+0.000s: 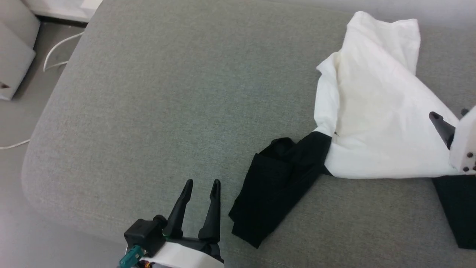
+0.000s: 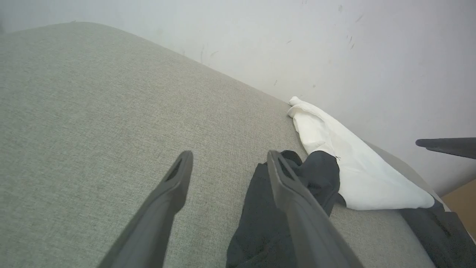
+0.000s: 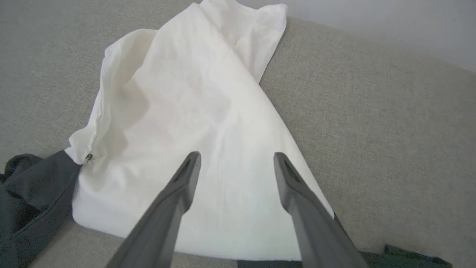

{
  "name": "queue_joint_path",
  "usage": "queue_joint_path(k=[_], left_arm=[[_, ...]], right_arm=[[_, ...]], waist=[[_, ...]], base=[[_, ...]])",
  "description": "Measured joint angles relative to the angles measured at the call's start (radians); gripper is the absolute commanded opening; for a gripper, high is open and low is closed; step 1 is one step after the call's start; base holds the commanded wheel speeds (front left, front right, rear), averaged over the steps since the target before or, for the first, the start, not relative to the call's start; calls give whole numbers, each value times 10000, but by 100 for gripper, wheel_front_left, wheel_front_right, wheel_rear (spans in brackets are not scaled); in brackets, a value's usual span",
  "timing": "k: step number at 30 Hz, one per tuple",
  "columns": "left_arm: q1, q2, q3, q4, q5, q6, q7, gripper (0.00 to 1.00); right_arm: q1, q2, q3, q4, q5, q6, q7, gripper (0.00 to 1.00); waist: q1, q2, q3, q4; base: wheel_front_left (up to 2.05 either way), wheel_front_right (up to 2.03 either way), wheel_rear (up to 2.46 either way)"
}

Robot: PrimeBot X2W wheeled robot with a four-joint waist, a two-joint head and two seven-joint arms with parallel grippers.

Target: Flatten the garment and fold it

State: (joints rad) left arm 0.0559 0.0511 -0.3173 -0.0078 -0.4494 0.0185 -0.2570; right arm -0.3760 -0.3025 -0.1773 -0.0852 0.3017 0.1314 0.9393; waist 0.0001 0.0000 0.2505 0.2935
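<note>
Crumpled garment (image 1: 372,111) on a grey cushion (image 1: 167,111); left claw (image 1: 202,181) and right claw (image 3: 237,154) both gape empty. Pinching stacked layers could drag the bundle instead of spreading it

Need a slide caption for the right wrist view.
Open right gripper over the garment, bunched unfolded on the grey cushion, one black sleeve at the view's left.
</note>
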Motion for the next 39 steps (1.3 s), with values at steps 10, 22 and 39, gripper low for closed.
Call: queue_joint_path(k=[10, 22, 39], left_arm=[[-40, 2, -169, 21, -77, -4, 0, 100], [-275, 8, -288, 65, -293, -10, 0, 100], [-476, 6, -552, 65, -663, -4, 0, 100]], right_arm=[[-1022, 136, 648, 2589, -602, 0, 905, 100], [-1666, -276, 905, 3219, -1139, 0, 322, 0], [-4153, -809, 1680, 1708, -431, 0, 244, 0]], waist=[[0, 0, 533, 693], [1, 0, 1086, 970], [-1, 0, 1247, 963]], base=[[0, 0, 0], [0, 0, 0], [0, 0, 0]])
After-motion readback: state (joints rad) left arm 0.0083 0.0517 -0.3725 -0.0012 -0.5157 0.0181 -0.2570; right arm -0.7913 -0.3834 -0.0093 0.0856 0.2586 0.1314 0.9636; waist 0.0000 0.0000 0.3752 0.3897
